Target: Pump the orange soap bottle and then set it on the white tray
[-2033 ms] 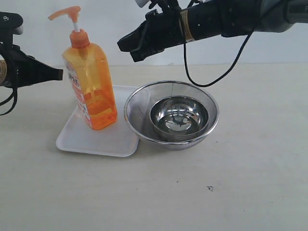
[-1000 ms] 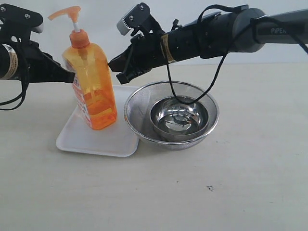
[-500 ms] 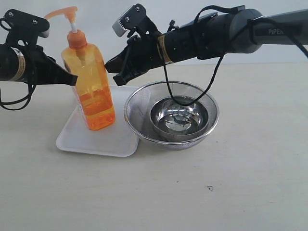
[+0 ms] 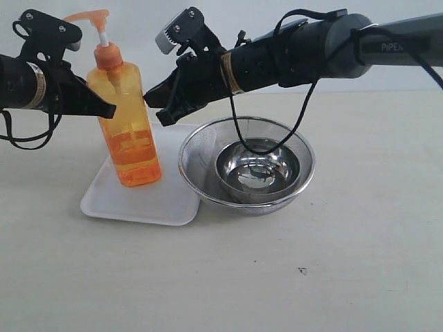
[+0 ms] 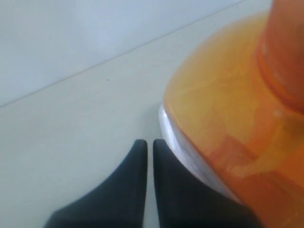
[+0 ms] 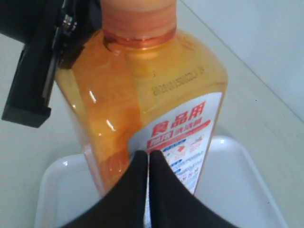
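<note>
The orange soap bottle (image 4: 130, 124) stands on the white tray (image 4: 142, 205), leaning a little, its pump head (image 4: 88, 18) up and pointing left. My left gripper (image 4: 109, 111) is shut and its tip presses against the bottle's left shoulder; in the left wrist view its fingertips (image 5: 148, 143) lie together beside the orange wall (image 5: 228, 114). My right gripper (image 4: 147, 100) is shut too, its tip against the bottle's right side. In the right wrist view its fingertips (image 6: 148, 155) meet in front of the bottle's label (image 6: 183, 135), with the tray (image 6: 242, 190) below.
A round steel mesh strainer (image 4: 201, 149) stands right of the tray, touching its edge, with a small shiny steel bowl (image 4: 257, 169) inside it. The right arm's black cable (image 4: 304, 111) hangs over the strainer. A pale tabletop (image 4: 291, 277) lies in front.
Both arms have closed in on the bottle from either side until their tips touch it. The bottle has turned and shifted slightly left on the tray.
</note>
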`<act>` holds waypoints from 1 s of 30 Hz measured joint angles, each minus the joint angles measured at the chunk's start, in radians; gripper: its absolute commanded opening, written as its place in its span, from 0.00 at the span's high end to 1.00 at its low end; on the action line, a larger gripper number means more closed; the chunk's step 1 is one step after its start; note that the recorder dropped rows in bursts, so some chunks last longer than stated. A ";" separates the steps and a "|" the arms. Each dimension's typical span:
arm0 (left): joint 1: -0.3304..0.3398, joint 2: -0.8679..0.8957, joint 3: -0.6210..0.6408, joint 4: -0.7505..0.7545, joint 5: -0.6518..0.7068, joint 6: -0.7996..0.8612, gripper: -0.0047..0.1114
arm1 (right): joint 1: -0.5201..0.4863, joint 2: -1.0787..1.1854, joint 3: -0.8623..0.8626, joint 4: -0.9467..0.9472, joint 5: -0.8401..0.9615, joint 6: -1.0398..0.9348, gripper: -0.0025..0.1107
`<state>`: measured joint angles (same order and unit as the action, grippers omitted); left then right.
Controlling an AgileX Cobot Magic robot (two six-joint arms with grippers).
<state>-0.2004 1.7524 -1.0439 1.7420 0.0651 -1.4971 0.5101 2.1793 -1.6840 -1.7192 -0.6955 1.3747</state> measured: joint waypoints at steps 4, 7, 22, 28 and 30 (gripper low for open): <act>0.001 0.000 -0.001 0.000 0.006 0.021 0.92 | 0.011 0.000 0.000 -0.004 0.002 0.002 0.98; 0.001 0.000 -0.001 0.000 0.007 0.040 0.92 | 0.022 0.000 0.000 -0.017 0.002 0.002 0.98; 0.001 0.000 -0.001 0.000 -0.048 0.045 0.92 | 0.038 0.000 0.000 -0.029 0.008 0.025 0.98; 0.001 0.000 -0.001 0.000 -0.050 0.035 0.92 | 0.032 0.000 0.000 -0.029 0.021 0.037 0.98; 0.001 0.000 -0.001 0.000 -0.050 0.035 0.92 | 0.020 -0.006 0.000 -0.029 0.039 0.043 0.98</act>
<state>-0.1992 1.7524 -1.0450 1.7420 0.0148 -1.4625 0.5298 2.1731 -1.6840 -1.7486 -0.6561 1.4181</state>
